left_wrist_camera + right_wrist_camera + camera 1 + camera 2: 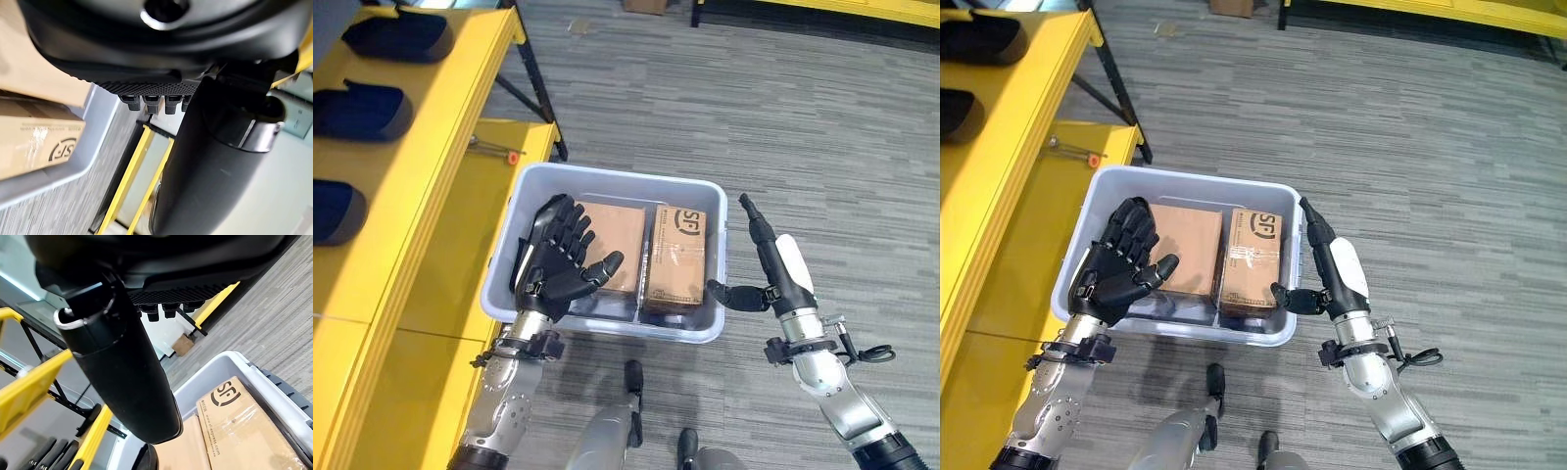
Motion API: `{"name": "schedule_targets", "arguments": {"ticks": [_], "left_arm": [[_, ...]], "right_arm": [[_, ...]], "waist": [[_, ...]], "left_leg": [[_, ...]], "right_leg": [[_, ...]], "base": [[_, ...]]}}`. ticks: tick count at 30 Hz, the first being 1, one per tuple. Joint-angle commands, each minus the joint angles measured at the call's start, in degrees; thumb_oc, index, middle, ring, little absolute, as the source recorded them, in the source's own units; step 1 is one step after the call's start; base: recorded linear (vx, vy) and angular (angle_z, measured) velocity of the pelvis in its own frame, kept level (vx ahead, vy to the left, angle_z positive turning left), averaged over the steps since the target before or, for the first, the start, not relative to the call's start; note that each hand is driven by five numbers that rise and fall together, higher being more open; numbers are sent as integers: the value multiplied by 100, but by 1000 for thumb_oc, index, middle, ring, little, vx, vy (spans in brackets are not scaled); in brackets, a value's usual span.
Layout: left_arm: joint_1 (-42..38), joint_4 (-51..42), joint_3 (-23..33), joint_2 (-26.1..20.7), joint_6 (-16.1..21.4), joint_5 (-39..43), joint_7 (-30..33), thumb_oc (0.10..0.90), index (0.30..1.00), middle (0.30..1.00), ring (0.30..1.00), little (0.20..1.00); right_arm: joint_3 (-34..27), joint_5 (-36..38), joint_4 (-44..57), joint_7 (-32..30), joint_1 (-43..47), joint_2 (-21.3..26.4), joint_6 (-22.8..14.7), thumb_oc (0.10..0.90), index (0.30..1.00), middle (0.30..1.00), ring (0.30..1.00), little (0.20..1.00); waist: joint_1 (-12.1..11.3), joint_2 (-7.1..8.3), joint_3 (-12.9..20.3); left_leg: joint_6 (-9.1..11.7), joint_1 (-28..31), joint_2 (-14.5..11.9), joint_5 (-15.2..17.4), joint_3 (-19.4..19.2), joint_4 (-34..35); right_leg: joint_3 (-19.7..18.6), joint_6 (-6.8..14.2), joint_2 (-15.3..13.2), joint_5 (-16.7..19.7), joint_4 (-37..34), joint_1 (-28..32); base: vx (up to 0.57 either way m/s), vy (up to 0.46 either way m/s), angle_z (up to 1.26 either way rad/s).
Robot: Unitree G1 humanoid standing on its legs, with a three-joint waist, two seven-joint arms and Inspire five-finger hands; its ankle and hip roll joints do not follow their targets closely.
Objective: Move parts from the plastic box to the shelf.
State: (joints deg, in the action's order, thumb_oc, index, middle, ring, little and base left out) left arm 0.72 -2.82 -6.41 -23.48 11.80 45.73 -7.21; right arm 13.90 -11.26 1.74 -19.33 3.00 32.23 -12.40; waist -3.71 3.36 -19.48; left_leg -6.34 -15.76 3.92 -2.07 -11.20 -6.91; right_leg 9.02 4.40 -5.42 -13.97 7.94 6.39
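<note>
A pale grey plastic box stands on the floor beside the yellow shelf. Two cardboard boxes lie side by side in it: a plain one on the left and a printed one on the right. My left hand hovers open over the box's left side, palm toward the plain carton, fingers spread. My right hand is open just outside the box's right wall, fingers straight and pointing away, thumb reaching toward the rim. Neither hand holds anything.
Dark blue padded parts lie in a row on the shelf's upper level. A small tool with an orange tip rests on the lower yellow board. Grey carpet spreads to the right of the box, and a brown carton sits far back.
</note>
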Motion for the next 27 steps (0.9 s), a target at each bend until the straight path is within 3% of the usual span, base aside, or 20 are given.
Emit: {"name": "schedule_targets", "arguments": {"ticks": [1,3,5,7,9,11,13,14,23,27], "left_arm": [[-107,-757,383,-67,165,-203,-441,900,1000,1000,1000,1000],[24,-766,387,59,82,-300,-436,900,1000,1000,1000,1000],[154,-803,402,67,117,-308,-423,900,1000,1000,1000,1000],[216,-761,434,-1,165,-258,-390,900,1000,1000,1000,1000],[166,-702,459,-57,155,-238,-404,900,1000,1000,1000,1000],[73,-670,449,-87,88,-227,-334,900,1000,1000,1000,1000],[63,-704,416,-79,51,-268,-220,900,1000,1000,1000,1000],[149,-733,361,-68,102,-253,-165,900,1000,1000,1000,1000],[374,-929,181,24,15,-115,-161,900,1000,1000,1000,1000],[415,-933,225,20,35,-61,-155,900,1000,1000,1000,1000]], "right_arm": [[-405,-69,367,-246,245,-95,-252,900,1000,1000,1000,1000],[-444,-155,408,-43,69,-215,-246,900,1000,1000,1000,1000],[-464,-160,464,23,-38,-249,-242,900,1000,1000,1000,1000],[-492,-62,461,80,-123,-217,-309,900,1000,1000,1000,1000],[-512,25,461,95,-132,-159,-389,900,1000,1000,1000,1000],[-522,123,488,180,-129,-101,-377,900,1000,1000,1000,1000],[-521,108,553,259,-181,-103,-405,900,1000,1000,1000,1000],[-514,39,639,357,-297,-67,-412,900,1000,1000,1000,1000],[-373,168,533,444,-233,141,-102,900,1000,1000,1000,1000],[-341,148,470,411,-305,160,-160,900,1000,1000,1000,1000]], "waist": [[56,69,385],[158,-1,430],[245,-35,410],[381,-91,366],[463,-121,340],[591,-109,354],[714,-119,347],[742,-154,451],[688,-254,672],[710,-281,683]], "left_leg": [[174,143,-345,281,-314,-68],[40,562,-323,378,-325,195],[47,787,-352,381,-289,367],[183,1101,-467,305,-86,638],[290,1262,-575,254,71,812],[381,1435,-604,246,203,936],[392,1661,-602,321,314,1032],[494,1751,-655,256,419,1175],[756,1785,-805,144,379,1191],[782,1818,-839,124,319,1191]], "right_leg": [[-24,200,-353,1424,1803,-190],[-81,320,-292,1800,3210,-868],[-88,278,-193,1625,3331,-1170],[-30,134,-112,1208,2397,-1536],[-56,105,-115,1151,1537,-1577],[-223,180,-122,1421,300,-1601],[-443,296,-172,1869,119,-1783],[-492,266,-100,1791,-348,-1547],[-251,152,-148,1729,-847,-869],[-207,136,-179,1663,-833,-773]], "base": [[192,179,40],[251,180,27],[157,-29,0],[117,-242,-9],[79,-274,10],[95,-290,30],[102,-275,34],[86,-269,47],[52,-86,16],[35,12,7]]}}
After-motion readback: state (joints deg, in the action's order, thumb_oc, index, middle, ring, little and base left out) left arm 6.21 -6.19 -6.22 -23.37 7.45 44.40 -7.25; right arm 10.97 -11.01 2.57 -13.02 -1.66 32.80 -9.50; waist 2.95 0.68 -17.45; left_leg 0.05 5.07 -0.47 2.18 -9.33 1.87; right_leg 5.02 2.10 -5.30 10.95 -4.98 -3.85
